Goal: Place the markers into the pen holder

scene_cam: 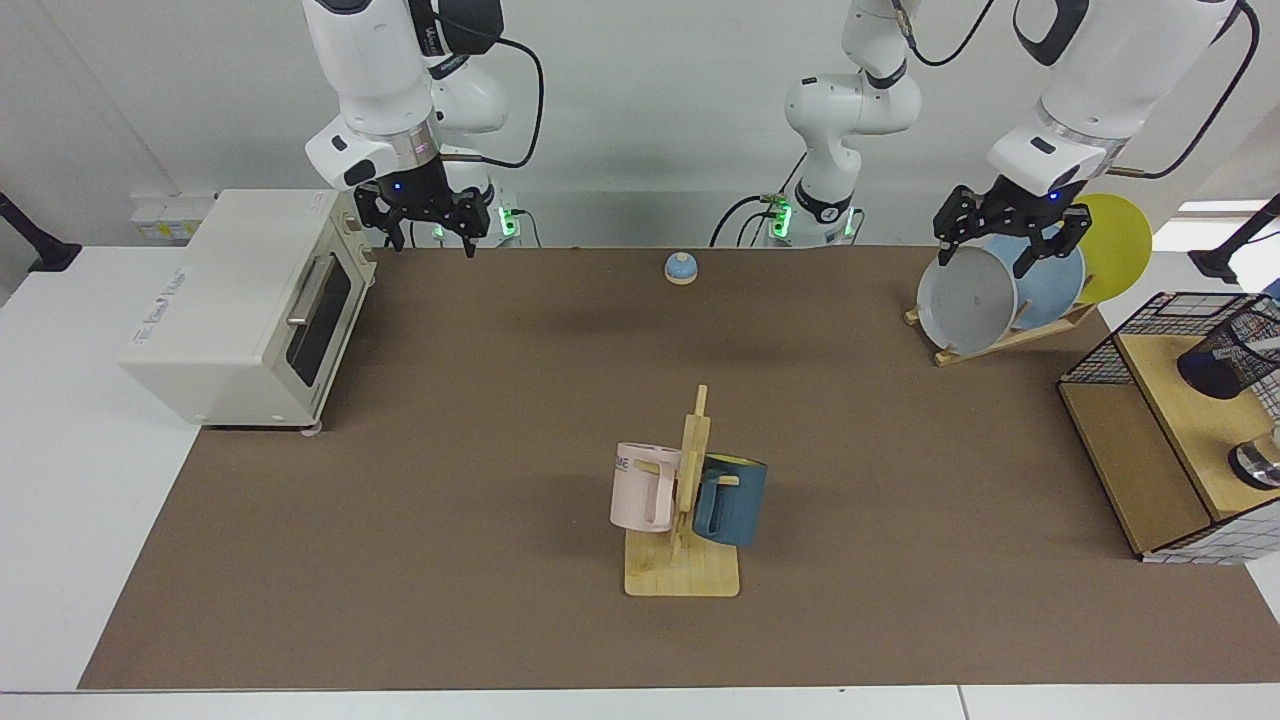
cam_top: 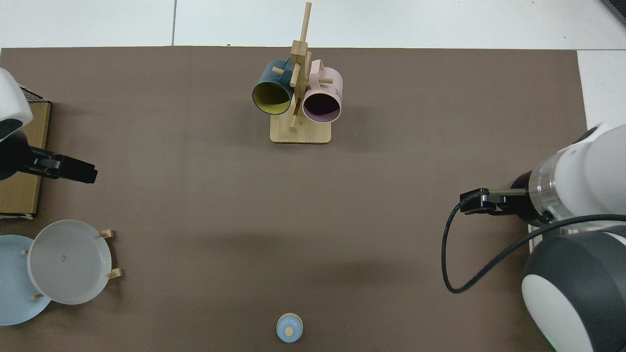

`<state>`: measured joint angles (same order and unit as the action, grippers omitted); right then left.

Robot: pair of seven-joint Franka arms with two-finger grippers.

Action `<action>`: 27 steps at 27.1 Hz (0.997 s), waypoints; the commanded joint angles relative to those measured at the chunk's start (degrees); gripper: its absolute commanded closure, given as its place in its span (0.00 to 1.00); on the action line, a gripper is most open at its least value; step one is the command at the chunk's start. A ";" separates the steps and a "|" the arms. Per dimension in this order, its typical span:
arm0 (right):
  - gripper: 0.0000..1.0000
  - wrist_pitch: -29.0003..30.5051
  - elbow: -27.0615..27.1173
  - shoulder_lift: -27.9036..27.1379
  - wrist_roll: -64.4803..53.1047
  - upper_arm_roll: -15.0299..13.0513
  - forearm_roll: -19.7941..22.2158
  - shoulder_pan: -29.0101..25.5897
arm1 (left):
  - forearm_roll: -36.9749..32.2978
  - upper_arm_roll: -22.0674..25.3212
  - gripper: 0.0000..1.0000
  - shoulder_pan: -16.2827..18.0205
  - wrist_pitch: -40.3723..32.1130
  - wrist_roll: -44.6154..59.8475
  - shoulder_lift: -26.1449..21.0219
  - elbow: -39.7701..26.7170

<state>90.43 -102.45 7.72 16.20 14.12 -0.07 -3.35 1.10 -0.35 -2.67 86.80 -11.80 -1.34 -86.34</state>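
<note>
Hovering spread and empty over the mat in front of the plates (scene_cam: pixel 965 300), your left pincer (scene_cam: pixel 1004 243) could clip them heading for the pen holder (scene_cam: pixel 1225 355) tilted on the shelf (scene_cam: pixel 1180 400); the right pincer (scene_cam: pixel 428 228) waits spread by the toaster oven (scene_cam: pixel 240 300).

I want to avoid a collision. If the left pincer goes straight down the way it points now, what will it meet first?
Probably the brown mat in front of the plate rack: in the top view the open left pincer hangs clear of the plates. Depth is unclear; it may still brush the grey plate.
</note>
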 commanded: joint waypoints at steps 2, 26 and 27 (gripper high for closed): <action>0.00 0.62 -0.30 0.63 -0.47 0.20 -0.81 -0.69 | 0.05 0.26 0.03 -0.58 -0.85 0.38 -1.65 3.38; 0.00 2.45 -0.12 0.10 -0.21 0.20 -1.25 -0.51 | -0.48 0.26 0.01 -0.67 0.38 -5.51 -1.48 3.20; 0.00 4.12 0.05 0.01 -0.29 0.20 -1.25 0.01 | -0.48 0.43 0.01 -0.67 0.38 -5.51 -1.48 3.20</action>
<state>90.72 -102.45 7.72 16.20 14.12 -0.20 -3.35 1.04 -0.51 -2.68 86.99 -16.30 -2.05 -84.48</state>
